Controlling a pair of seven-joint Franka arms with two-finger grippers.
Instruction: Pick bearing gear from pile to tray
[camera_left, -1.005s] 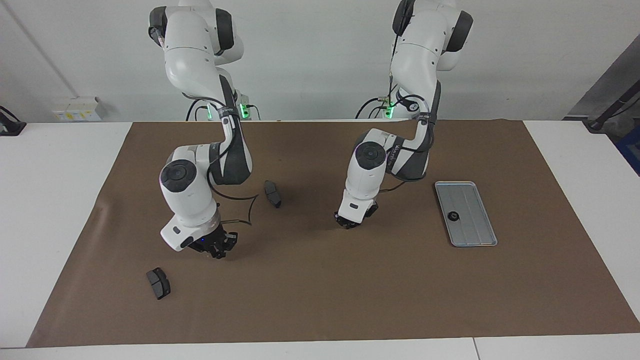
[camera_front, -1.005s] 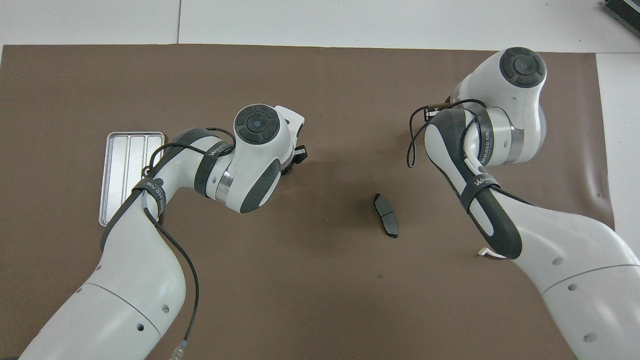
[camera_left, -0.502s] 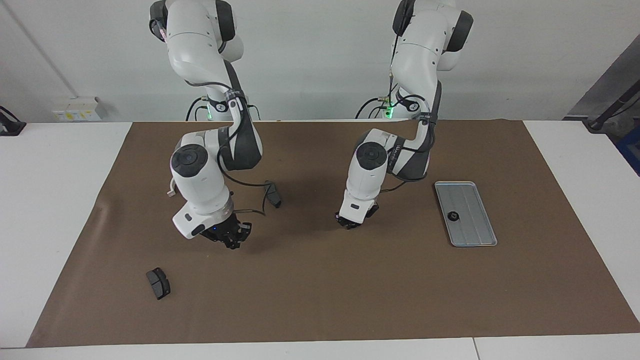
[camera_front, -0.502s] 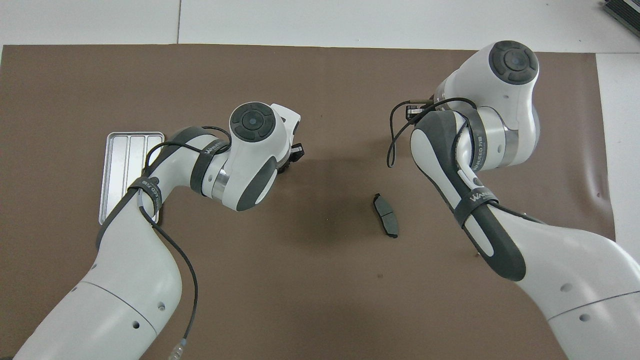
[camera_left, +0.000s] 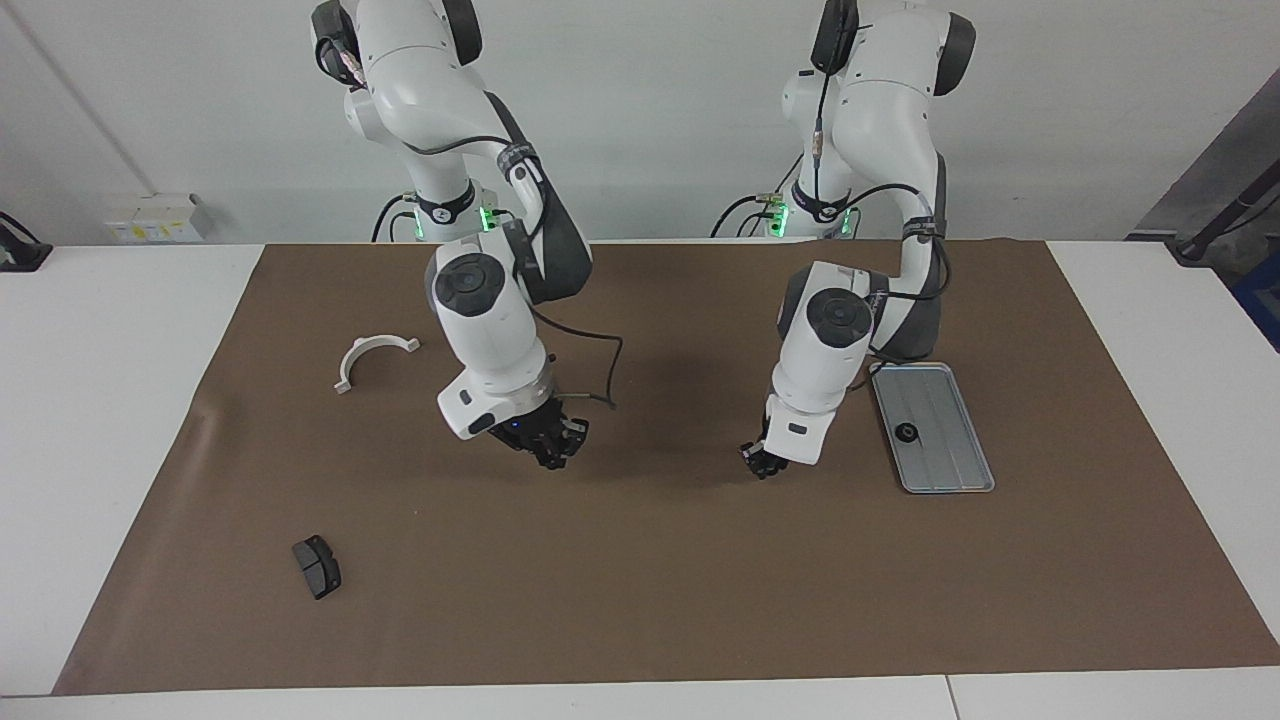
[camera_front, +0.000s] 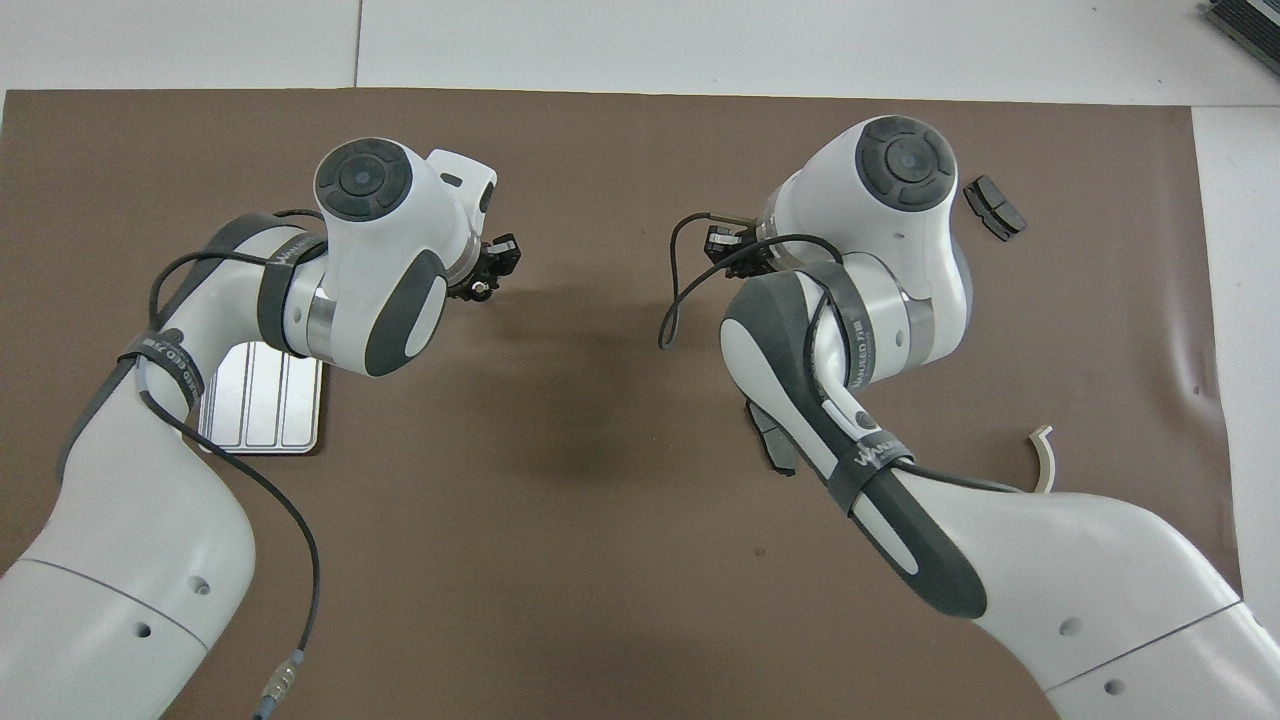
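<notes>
Compared with a second ago, both arms are standing farther toward the left arm's end of the table (camera_left: 100, 420). The lone brake pad (camera_left: 316, 566) is lying where it was, near the brown mat (camera_left: 640, 610)'s edge farthest from the robots, at the right arm's end. The white half-ring bracket (camera_left: 372, 357), earlier hidden by the right arm, is now showing on the mat, nearer to the robots than that pad. The right gripper (camera_left: 550, 450) is now hanging over the middle of the mat with its claw most likely closed on something; in the overhead view the second brake pad (camera_front: 775, 455) is peeking out from under this arm. The left gripper (camera_left: 762, 463) is hovering low over bare mat just beside the tray (camera_left: 950, 470), closer to it than before; whether its claw is spread or pinching something cannot be told. One small black gear (camera_left: 907, 432) is resting in the tray, unmoved. A wide band of bare mat is lying open between both grippers and the edge farthest from the robots
</notes>
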